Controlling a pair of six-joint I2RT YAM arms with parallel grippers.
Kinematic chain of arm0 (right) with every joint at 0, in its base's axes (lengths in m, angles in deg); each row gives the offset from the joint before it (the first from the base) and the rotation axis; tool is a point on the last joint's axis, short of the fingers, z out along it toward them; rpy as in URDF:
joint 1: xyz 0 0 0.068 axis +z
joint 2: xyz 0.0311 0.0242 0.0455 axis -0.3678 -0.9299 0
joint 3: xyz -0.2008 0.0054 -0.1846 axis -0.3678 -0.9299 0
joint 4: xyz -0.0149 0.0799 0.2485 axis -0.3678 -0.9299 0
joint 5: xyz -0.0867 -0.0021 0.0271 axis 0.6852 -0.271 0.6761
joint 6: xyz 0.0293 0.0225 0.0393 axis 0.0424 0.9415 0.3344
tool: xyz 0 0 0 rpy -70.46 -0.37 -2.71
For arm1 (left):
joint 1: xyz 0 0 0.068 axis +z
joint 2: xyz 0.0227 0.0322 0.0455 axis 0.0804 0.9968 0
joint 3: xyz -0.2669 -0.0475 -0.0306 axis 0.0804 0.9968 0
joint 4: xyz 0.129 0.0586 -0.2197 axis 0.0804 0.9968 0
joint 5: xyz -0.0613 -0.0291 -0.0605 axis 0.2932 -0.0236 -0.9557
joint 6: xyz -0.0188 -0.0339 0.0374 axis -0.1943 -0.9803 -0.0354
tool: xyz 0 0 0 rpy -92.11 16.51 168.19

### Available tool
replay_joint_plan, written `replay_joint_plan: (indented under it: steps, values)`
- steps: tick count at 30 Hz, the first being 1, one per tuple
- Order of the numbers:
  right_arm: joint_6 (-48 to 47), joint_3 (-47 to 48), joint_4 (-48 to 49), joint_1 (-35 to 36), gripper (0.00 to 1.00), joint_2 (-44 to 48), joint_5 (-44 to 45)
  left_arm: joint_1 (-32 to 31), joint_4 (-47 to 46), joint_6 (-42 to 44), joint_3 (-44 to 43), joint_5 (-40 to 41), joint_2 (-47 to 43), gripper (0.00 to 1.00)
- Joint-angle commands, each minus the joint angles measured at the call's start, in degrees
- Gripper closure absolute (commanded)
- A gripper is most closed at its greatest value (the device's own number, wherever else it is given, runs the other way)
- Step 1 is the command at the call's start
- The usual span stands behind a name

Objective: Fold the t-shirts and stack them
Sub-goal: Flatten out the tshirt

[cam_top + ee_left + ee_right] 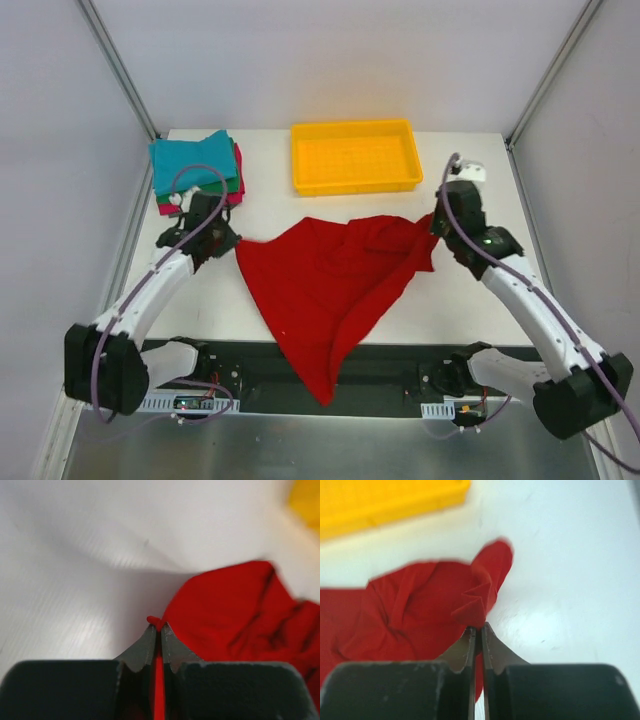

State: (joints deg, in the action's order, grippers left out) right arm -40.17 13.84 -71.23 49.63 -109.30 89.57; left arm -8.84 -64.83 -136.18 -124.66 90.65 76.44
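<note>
- While the left jaws and right jaws each clamp shut on one end of the red t-shirt [335,290] (one either side), it lies bunched on the desk [470,300], its tail over the near edge.
- Draw both ends apart evenly, so the cloth spreads flat before folding.

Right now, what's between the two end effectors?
The red t-shirt stretches between the left end effector and the right end effector, each pinching an edge, seen in the top view.

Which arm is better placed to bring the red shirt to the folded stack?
Likely the left arm: its jaws grip the red shirt beside the folded stack; the right arm pinches the far corner, near the yellow tray.
</note>
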Motion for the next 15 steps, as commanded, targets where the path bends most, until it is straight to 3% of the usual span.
replay_joint_plan:
  steps: [1,8,15]
  values:
    - [-4.83,9.89,-3.06,-6.77,1.00,9.98,2.95,0.01,1.93,3.94,-11.43,12.82,-11.75,1.00]
    - [-9.67,17.37,-5.17,-10.56,0.99,20.88,9.64,0.01,4.05,8.24,-22.78,23.03,-25.03,1.00]
    - [-9.67,22.82,-7.81,-10.65,0.99,26.69,5.08,-0.08,4.93,11.59,-30.25,17.41,-27.85,1.00]
